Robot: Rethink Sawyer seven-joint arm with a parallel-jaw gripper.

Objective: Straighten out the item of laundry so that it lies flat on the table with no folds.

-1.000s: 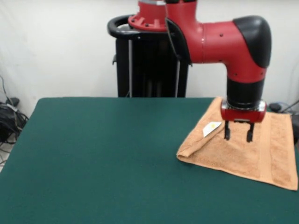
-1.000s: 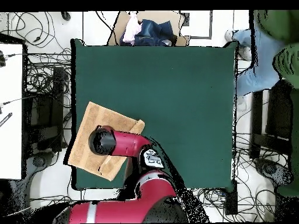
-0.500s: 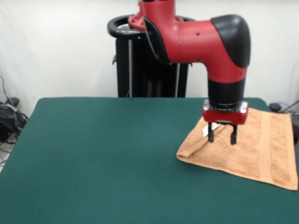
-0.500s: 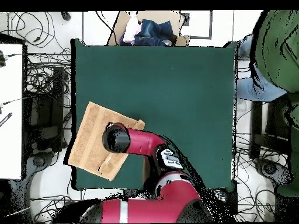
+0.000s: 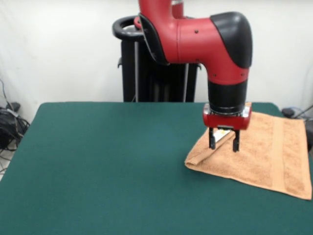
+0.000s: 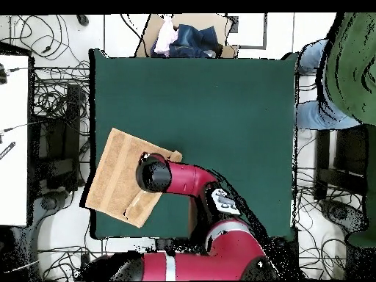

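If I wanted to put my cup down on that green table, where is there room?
Most of the table is bare: everything from the towel's folded edge across to the far side, as the front view shows. The crowded part is the towel's corner, where the gripper hangs open over the fold.

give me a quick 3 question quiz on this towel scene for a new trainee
1. True or false: the towel lies fully flat on the table.
2. In the front view, the gripper hangs over which part of the towel? A) the folded-over edge by the white label B) the far right edge C) bare table beside it
3. Fill in: the gripper's jaws are ____ and hold nothing.

Key
1. False: one edge is folded over onto the towel.
2. A
3. open
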